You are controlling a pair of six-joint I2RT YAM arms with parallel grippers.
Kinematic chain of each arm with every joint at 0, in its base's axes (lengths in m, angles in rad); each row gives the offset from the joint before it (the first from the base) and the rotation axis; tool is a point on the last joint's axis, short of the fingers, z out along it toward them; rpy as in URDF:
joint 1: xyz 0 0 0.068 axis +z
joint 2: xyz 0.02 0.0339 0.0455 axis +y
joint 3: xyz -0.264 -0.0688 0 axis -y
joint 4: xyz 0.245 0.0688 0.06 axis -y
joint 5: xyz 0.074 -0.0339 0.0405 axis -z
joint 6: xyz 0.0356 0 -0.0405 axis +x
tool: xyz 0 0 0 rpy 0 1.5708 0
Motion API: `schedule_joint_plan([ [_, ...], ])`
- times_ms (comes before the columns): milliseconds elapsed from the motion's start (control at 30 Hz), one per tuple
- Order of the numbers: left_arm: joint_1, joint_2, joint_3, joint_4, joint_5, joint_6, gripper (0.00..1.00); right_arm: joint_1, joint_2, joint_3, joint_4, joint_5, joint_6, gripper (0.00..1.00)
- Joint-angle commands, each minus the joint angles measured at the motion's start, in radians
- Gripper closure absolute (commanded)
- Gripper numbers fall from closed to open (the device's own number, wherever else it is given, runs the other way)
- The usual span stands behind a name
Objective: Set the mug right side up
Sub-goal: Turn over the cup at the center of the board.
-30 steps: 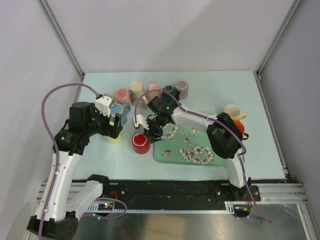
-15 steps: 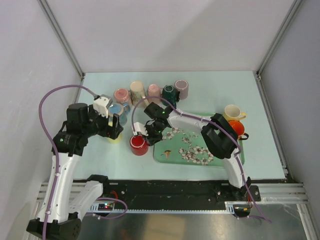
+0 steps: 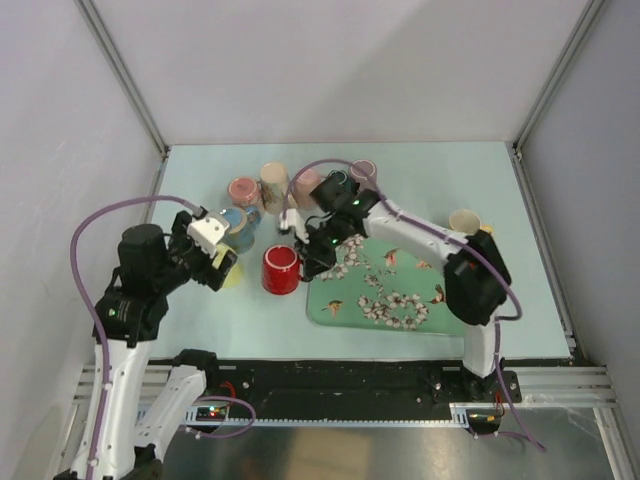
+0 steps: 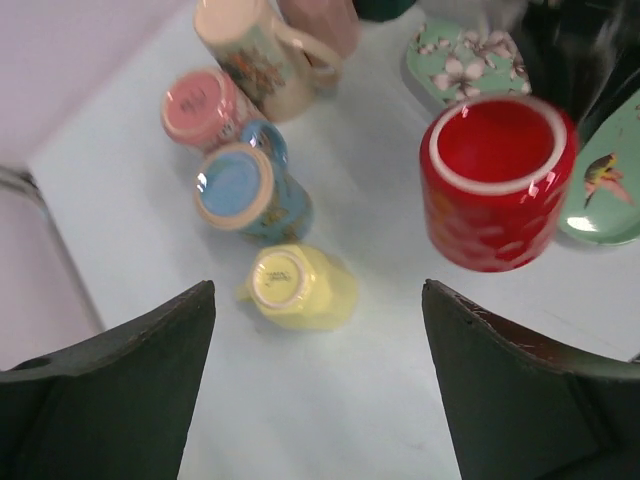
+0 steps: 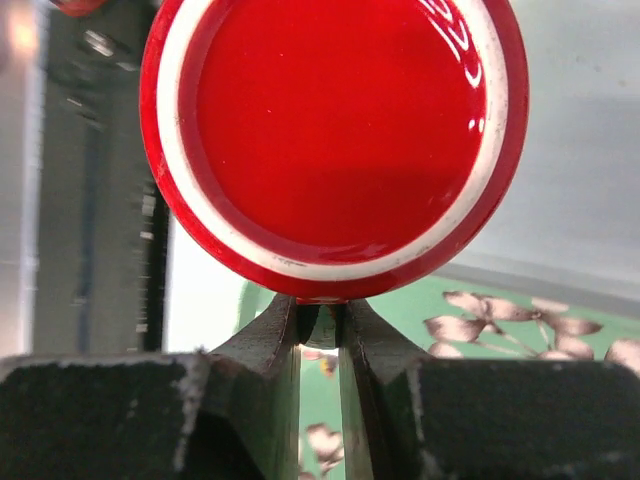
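The red mug [image 3: 281,270] with a white ring on its base hangs off the table, left of the floral tray [image 3: 400,300], tilted. My right gripper [image 3: 308,260] is shut on its handle. In the right wrist view the fingers [image 5: 275,330] pinch the handle just below the mug's base, which faces the camera. In the left wrist view the red mug [image 4: 497,185] shows its base and stands clear of the table. My left gripper [image 3: 215,262] is open and empty [image 4: 318,300], left of the red mug, above a yellow mug [image 4: 300,287].
The yellow mug [image 3: 231,274] lies base up beside a blue mug [image 3: 235,220]. A pink mug [image 3: 243,190], a cream mug [image 3: 273,181] and other mugs [image 3: 338,184] line the back. Another cream mug [image 3: 464,221] stands at the right, past the tray.
My right gripper has lifted the red mug and turned it, its arm swinging back and up. My left arm has turned its gripper a little, nearly in place.
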Motion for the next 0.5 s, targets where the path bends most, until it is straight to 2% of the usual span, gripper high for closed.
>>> schedule_joint_plan([
  [0,-0.071,-0.058,-0.001,0.074,0.017,0.271,0.12,-0.066,-0.157,0.058,-0.102,-0.311,0.153,1.0],
  [100,-0.194,-0.079,-0.017,0.121,-0.032,0.4,0.11,-0.117,-0.181,0.058,-0.131,-0.429,0.254,1.0],
  [200,-0.339,-0.096,-0.07,0.224,-0.152,0.545,0.11,-0.175,-0.217,-0.001,-0.051,-0.528,0.395,1.0],
  [333,-0.463,-0.14,-0.198,0.418,-0.211,0.694,0.09,-0.234,-0.264,-0.121,0.2,-0.622,0.671,1.0],
  [467,-0.552,-0.176,-0.304,0.586,-0.224,0.792,0.08,-0.264,-0.29,-0.24,0.536,-0.724,1.023,1.0],
])
